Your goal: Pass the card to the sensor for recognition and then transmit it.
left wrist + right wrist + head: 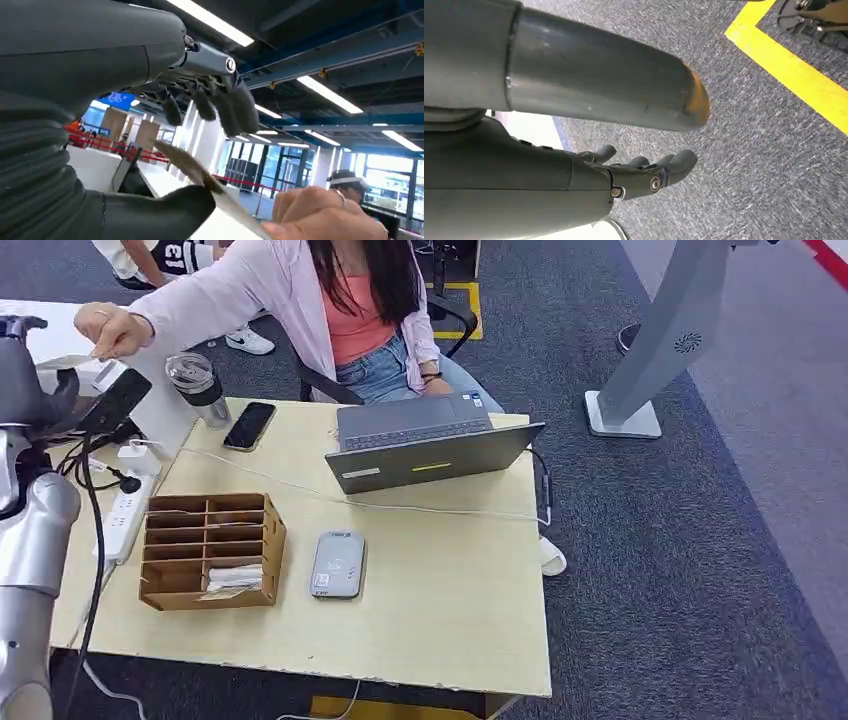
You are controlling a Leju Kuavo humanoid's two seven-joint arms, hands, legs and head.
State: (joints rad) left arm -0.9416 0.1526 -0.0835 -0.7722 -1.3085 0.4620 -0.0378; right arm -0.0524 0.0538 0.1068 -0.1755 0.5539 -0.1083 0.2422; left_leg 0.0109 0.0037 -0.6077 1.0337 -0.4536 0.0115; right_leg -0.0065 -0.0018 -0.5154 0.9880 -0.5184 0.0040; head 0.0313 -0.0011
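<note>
My left hand is raised at the far left of the table. In the left wrist view a pale card lies across that hand's thumb, with the dark fingers spread above it and not touching it. A seated person's hand pinches the card at its far end, the fingertips close to my thumb. The grey card sensor lies flat on the table beside a wooden organiser. My right hand hangs over the carpet, its fingers loosely extended and holding nothing.
An open laptop, a phone and a clear tumbler sit at the table's far side. A white power strip with cables runs along the left edge. The organiser holds a few cards. A grey stand base is on the carpet.
</note>
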